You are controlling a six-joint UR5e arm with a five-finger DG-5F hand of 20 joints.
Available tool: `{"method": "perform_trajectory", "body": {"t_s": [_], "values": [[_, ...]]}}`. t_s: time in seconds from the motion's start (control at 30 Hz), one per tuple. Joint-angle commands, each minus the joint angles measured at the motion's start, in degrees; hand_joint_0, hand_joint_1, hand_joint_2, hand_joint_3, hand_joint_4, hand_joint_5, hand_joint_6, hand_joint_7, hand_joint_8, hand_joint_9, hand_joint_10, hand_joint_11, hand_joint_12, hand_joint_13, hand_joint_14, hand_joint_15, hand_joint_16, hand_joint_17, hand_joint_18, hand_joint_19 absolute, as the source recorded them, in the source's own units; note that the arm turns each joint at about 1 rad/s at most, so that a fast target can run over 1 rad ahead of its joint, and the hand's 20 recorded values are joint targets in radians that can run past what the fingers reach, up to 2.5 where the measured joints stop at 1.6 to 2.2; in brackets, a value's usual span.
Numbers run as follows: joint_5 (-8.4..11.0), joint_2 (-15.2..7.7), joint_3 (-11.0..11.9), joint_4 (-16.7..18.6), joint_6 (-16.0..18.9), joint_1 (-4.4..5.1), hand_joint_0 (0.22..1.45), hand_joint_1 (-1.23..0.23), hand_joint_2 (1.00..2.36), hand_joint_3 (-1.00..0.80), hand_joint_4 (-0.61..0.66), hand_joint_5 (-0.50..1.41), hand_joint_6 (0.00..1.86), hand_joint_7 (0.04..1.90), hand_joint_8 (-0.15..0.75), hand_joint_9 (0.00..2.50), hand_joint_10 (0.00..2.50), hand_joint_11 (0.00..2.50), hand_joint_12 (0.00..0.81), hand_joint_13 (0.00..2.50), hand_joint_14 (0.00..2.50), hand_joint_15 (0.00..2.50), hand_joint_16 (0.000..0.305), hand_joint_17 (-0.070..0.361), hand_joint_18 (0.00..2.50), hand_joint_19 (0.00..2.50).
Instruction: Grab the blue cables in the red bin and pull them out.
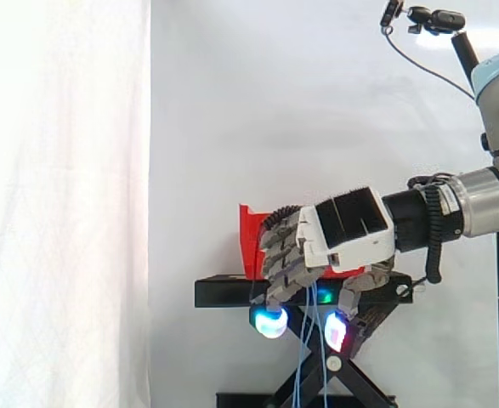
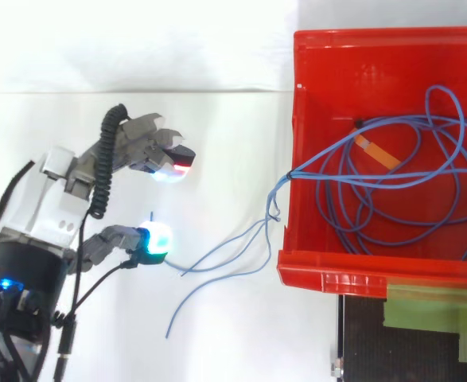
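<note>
Light, limp blue cables (image 2: pixel 392 185) coil in the red bin (image 2: pixel 328 267), loose ends spilling over its left wall toward the robot hand (image 2: pixel 54 191). It grips no strand. Best taken bunched there.

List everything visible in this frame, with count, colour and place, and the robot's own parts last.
red bin: one, red, on the stand
blue cables: several strands, blue, coiled in the bin; some hang out over the wall nearest the hand
orange piece: one, orange, in the bin among the cables
green tape: strips, green, on the stand beside the bin
black stand: one, black, under the bin
white curtain: one, white, behind
camera: one, black, on a pole, upper right of the side view
arm: one, silver and black, from the right
hand: one, beside the bin, near the hanging strands
</note>
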Motion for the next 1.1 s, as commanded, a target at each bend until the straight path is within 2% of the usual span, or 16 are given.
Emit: {"method": "perform_trajectory", "body": {"t_s": [0.0, 0.07, 0.1, 0.13, 0.2, 0.23, 0.27, 0.3, 0.33, 0.4, 0.63, 0.9, 1.03, 1.07], "values": [[-1.89, -0.72, -0.02, 4.13, 2.49, -1.04, 0.76, -1.01, 1.00, -1.00, 0.18, 0.60, 0.01, 0.61, 0.288, 0.77, 0.02, 1.05, 0.398, 0.62, 0.02, 0.51, 0.056, 0.125, 0.39, 0.38], [-3.38, -0.72, 0.06, 5.97, 0.56, -1.39, 0.76, -1.01, 1.00, -1.00, 0.18, 0.60, 0.01, 0.61, 0.287, 0.76, 0.02, 1.05, 0.398, 0.62, 0.02, 0.51, 0.056, 0.125, 0.39, 0.38], [-4.87, -0.72, -0.02, 7.38, -1.81, -1.74, 0.76, -1.01, 1.00, -1.00, 0.18, 0.60, 0.01, 0.61, 0.288, 0.76, 0.02, 1.05, 0.397, 0.62, 0.02, 0.51, 0.056, 0.125, 0.39, 0.38], [-5.75, -0.72, -0.02, 7.20, -3.83, -1.92, 0.76, -1.01, 1.00, -1.00, 0.17, 0.60, 0.01, 0.61, 0.286, 0.77, 0.02, 1.04, 0.397, 0.62, 0.02, 0.51, 0.056, 0.125, 0.39, 0.38], [-6.37, -0.72, -0.02, 6.67, -5.50, -2.09, 0.76, -1.01, 1.00, -1.00, 0.16, 0.60, 0.01, 0.61, 0.286, 0.76, 0.02, 1.05, 0.397, 0.62, 0.02, 0.51, 0.055, 0.125, 0.39, 0.38], [-6.90, -0.72, -0.02, 5.71, -7.97, -2.71, 0.76, -1.01, 1.00, -1.00, 0.17, 0.60, 0.01, 0.61, 0.287, 0.76, 0.02, 1.05, 0.398, 0.62, 0.02, 0.51, 0.055, 0.125, 0.39, 0.38], [-6.98, -0.72, -0.02, 5.62, -8.58, -2.88, 0.76, -1.01, 1.00, -1.00, 0.16, 0.60, 0.01, 0.61, 0.287, 0.76, 0.02, 1.04, 0.397, 0.62, 0.02, 0.51, 0.055, 0.125, 0.39, 0.39], [-7.34, -0.72, -0.02, 5.62, -10.25, -3.50, 0.76, -1.01, 1.00, -1.00, 0.16, 0.60, 0.01, 0.60, 0.284, 0.76, 0.02, 1.05, 0.396, 0.62, 0.02, 0.51, 0.055, 0.125, 0.39, 0.39], [-7.34, -0.72, -0.02, 5.62, -10.25, -3.50, 0.76, -1.01, 1.00, -1.00, 0.16, 0.60, 0.01, 0.60, 0.284, 0.76, 0.02, 1.04, 0.397, 0.62, 0.02, 0.51, 0.055, 0.125, 0.39, 0.38], [-8.39, -0.72, -0.02, 4.65, -12.80, -4.38, 0.76, -1.01, 1.00, -1.00, 0.16, 0.60, 0.01, 0.60, 0.284, 0.76, 0.02, 1.04, 0.397, 0.62, 0.02, 0.51, 0.055, 0.125, 0.39, 0.38], [-9.27, -0.63, 0.06, -0.27, -14.03, -5.52, 0.76, -1.01, 1.00, -1.00, 0.16, 0.60, 0.01, 0.60, 0.284, 0.77, 0.02, 1.05, 0.393, 0.63, 0.02, 0.52, 0.055, 0.125, 0.39, 0.39], [-11.11, -0.46, 0.33, -1.76, -14.47, -5.87, 0.77, -1.01, 1.00, -1.00, 0.17, 0.60, 0.01, 0.60, 0.280, 0.78, 0.02, 1.05, 0.393, 0.63, 0.02, 0.51, 0.055, 0.124, 0.40, 0.39], [-11.11, -0.46, 1.56, -2.20, -15.17, -5.96, 0.77, -1.01, 1.00, -1.00, 0.15, 0.60, 0.01, 0.61, 0.280, 0.84, 0.02, 1.13, 0.388, 0.68, 0.02, 0.56, 0.055, 0.124, 0.44, 0.42], [-11.20, -0.54, 2.17, -2.47, -16.23, -5.96, 0.77, -1.01, 1.00, -1.00, 0.14, 0.59, 0.01, 0.61, 0.272, 0.85, 0.02, 1.16, 0.386, 0.69, 0.02, 0.56, 0.055, 0.124, 0.45, 0.42]]}}
